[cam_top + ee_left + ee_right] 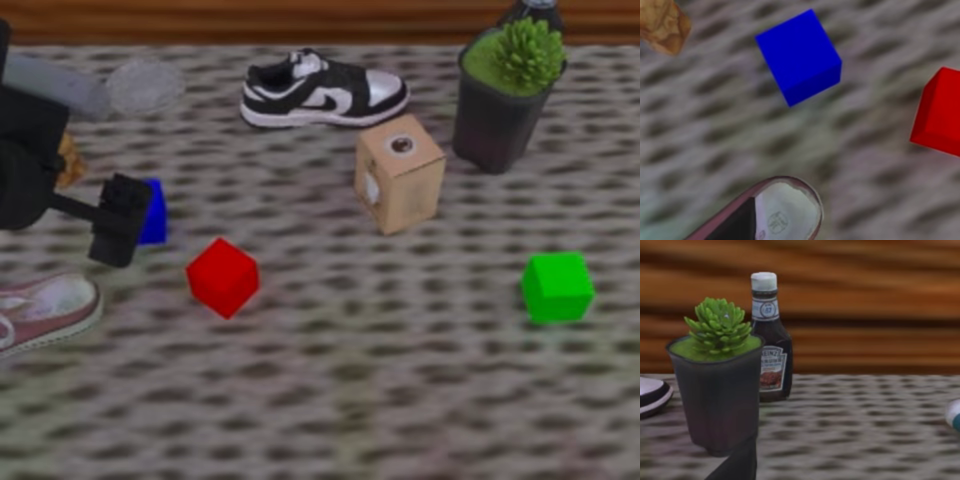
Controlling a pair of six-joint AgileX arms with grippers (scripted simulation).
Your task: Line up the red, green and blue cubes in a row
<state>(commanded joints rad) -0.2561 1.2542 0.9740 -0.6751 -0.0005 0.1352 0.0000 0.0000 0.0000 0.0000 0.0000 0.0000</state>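
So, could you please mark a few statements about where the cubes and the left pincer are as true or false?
1. The left pincer is beside the blue cube. True.
2. The red cube sits on top of the green cube. False: both lie on the table, far apart.
3. The three cubes already touch in a row. False: none touch.
4. A potted plant stands at the table's far right. True.
5. The wooden box stands between the red and green cubes, farther back. True.

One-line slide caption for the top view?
Left gripper hovers at the blue cube; red cube nearby, green cube far right.
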